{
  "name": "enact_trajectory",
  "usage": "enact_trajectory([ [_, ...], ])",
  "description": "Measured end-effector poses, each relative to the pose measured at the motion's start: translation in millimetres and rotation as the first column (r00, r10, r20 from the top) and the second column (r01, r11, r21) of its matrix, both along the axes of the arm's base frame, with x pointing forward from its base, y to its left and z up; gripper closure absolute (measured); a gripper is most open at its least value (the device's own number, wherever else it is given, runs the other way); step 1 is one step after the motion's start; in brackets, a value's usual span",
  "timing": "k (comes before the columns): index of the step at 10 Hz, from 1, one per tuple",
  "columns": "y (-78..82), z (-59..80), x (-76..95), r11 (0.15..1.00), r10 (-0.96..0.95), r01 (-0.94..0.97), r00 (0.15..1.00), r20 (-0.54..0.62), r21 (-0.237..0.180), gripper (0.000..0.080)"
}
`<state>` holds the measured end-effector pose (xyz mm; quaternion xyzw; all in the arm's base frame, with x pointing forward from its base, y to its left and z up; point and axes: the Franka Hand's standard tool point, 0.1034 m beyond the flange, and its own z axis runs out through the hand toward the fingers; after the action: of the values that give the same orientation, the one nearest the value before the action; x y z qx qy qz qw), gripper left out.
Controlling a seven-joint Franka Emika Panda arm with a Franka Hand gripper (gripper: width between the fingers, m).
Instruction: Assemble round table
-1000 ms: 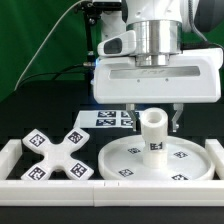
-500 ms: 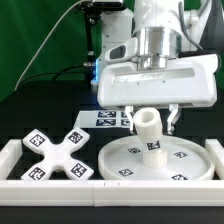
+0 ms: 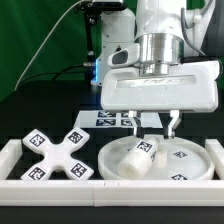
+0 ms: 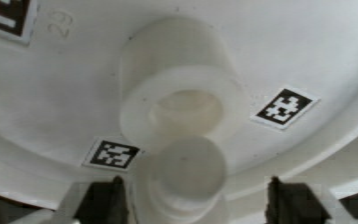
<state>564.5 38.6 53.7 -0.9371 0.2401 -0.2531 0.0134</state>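
The large round disc [image 3: 197, 168] lies flat on the table at the exterior view's right. The short cylindrical leg [image 3: 140, 157] lies tipped over on the disc, leaning toward the exterior view's left front. The X-shaped cross base [image 3: 57, 155] lies flat to the disc's left. My gripper [image 3: 152, 128] hangs open just above the disc and the fallen leg, holding nothing. In the wrist view the disc [image 4: 69, 95] fills the picture. The leg [image 4: 185, 120] lies along it, its near end between my gripper's [image 4: 201, 200] two dark fingers [image 4: 105, 200], with a gap on each side.
The marker board [image 3: 112, 119] lies flat behind the disc, partly hidden by my gripper. A low white rail [image 3: 14, 152] borders the work area at the left, the front and the right. Dark rig frames and cables stand behind.
The leg stood upright on the disc between my fingers; now it has tipped over and lies on the disc. My gripper has moved slightly down.
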Motion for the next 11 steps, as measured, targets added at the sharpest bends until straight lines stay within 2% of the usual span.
enact_trajectory([
  [1,8.5,1.4,-2.3,1.000,0.001,-0.001,1.000,-0.011,0.008,0.0419],
  [3,9.9,1.8,-2.7,1.000,0.001,0.000,1.000,-0.011,0.009,0.0435],
  [4,9.7,1.4,-2.9,1.000,0.001,-0.001,1.000,-0.012,0.008,0.0332],
  [5,9.7,1.2,-3.0,1.000,0.002,-0.002,1.000,-0.012,0.008,0.0332],
  [6,9.7,1.0,-3.1,1.000,0.002,-0.002,1.000,-0.012,0.008,0.0185],
  [7,8.6,0.8,-2.8,1.000,0.010,-0.010,1.000,-0.023,0.007,0.0185],
  [9,-2.1,11.5,8.2,0.999,0.052,-0.051,0.996,-0.068,0.012,0.0156],
  [10,-17.5,17.4,18.6,0.997,0.076,-0.077,0.995,-0.066,-0.005,0.0151],
  [11,-27.7,21.2,28.9,0.998,0.059,-0.058,0.995,-0.076,0.020,0.0151],
])
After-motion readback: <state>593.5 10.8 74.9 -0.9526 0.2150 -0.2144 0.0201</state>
